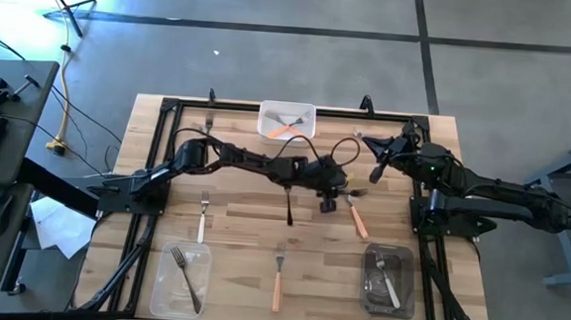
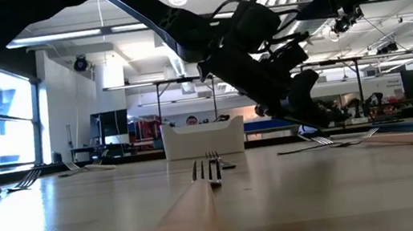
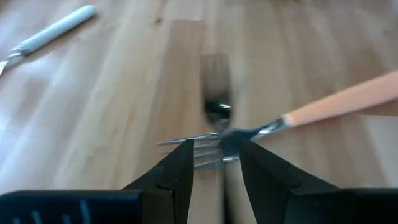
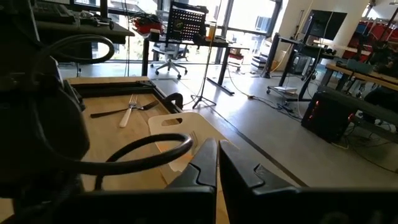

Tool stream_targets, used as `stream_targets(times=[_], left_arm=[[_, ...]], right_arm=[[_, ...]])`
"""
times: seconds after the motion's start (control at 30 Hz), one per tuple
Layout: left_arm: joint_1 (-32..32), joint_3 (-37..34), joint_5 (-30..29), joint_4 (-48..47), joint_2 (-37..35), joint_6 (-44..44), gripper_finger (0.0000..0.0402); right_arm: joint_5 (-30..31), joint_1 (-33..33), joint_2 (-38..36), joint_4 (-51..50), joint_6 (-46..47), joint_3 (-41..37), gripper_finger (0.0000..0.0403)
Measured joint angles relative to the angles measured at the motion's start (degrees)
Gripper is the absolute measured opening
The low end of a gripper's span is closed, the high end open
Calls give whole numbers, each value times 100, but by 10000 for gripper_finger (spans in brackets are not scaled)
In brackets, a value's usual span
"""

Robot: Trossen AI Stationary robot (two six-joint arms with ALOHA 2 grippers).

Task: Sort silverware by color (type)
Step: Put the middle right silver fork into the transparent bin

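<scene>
An orange-handled fork (image 3: 348,102) lies on the wooden table right of centre (image 1: 358,219). A dark fork is between the open fingers of my left gripper (image 3: 216,146), which slants down over it (image 1: 329,204). The dark fork (image 1: 291,206) crosses over the orange fork's head. A white-handled fork (image 1: 203,215) and a second orange fork (image 1: 278,279) lie farther toward the near side. My right gripper (image 1: 374,173) hangs shut above the far right of the table, its fingers together (image 4: 217,152), holding nothing. My left gripper stands open, slanting down, with one finger (image 3: 183,165) on each side of the dark fork. The orange fork lies flat on the table. Whether a finger touches the dark fork's neck (image 3: 231,144), I cannot tell.
A white tray (image 1: 287,108) at the far edge holds two orange forks. A clear tray (image 1: 159,281) at the near left holds a fork. A darker tray (image 1: 406,296) at the near right holds one. A black frame (image 1: 156,172) borders the table.
</scene>
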Motion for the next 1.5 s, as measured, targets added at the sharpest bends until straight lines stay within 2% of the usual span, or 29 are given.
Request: stream_targets(times=[0.2, 0.37, 0.63, 0.93, 1.3, 1.5], left_arm=[[-37, 7, 171, 54, 81, 108, 117], [-50, 9, -288, 108, 138, 248, 135], [-50, 11, -227, 163, 141, 401, 155], [-50, 9, -105, 198, 335, 413, 128], [-22, 28, -83, 173, 440, 469, 116], [-30, 33, -89, 95, 446, 560, 54]], right_arm=[[-1, 0, 0, 2, -4, 0, 0], [-4, -2, 2, 3, -4, 0, 0], [-17, 0, 2, 11, -9, 0, 0], [-15, -2, 0, 27, -4, 0, 0], [-13, 0, 2, 24, -8, 0, 0], [-6, -2, 2, 26, -17, 0, 0]])
